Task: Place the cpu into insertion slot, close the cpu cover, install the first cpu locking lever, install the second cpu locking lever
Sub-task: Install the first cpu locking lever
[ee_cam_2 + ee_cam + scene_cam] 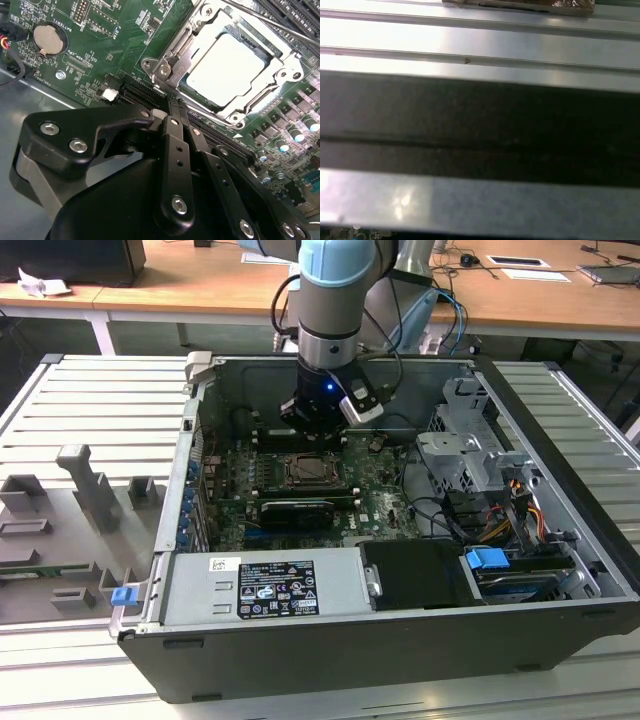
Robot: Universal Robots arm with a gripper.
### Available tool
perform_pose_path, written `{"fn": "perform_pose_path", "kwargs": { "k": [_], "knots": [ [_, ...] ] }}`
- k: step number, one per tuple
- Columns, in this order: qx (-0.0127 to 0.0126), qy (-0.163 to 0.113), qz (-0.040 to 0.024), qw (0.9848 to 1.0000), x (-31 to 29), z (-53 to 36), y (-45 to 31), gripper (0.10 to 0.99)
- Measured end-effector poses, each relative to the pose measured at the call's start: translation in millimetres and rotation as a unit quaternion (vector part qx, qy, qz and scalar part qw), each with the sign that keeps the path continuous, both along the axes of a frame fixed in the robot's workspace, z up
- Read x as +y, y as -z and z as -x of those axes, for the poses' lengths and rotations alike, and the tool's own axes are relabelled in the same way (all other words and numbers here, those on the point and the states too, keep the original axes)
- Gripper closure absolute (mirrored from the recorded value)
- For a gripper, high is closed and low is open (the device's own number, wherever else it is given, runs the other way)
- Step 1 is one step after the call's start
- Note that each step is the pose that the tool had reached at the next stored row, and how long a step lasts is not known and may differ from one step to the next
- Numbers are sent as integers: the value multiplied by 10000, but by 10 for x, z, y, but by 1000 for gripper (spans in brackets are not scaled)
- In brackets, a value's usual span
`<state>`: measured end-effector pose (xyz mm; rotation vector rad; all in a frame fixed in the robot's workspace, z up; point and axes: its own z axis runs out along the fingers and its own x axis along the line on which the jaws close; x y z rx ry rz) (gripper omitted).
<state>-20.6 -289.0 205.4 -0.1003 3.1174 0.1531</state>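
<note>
The cpu lies flat in the insertion slot on the green motherboard, its silver top bright. The cpu cover, a grey metal frame, lies down around it. A thin metal lever rod runs past the socket's far side, and I cannot tell whether it is latched. My gripper hangs just above the board beside a socket corner. Its black fingers are pressed together with nothing between them. In the exterior view the gripper sits just behind the socket, inside the open case.
A coin battery sits on the board beyond the gripper. A long black card lies in front of the socket. The drive cage and cables crowd the exterior view's right. The power supply is in front. Grey fixtures stand outside.
</note>
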Motion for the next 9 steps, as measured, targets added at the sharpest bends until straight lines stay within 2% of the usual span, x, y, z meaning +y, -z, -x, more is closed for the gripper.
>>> {"fn": "perform_pose_path", "kwargs": {
  "k": [4,9],
  "knots": [
    [1,0,56,10000,0,-2,20,980],
    [0,1,64,10000,0,-3,37,980]
  ]
}}
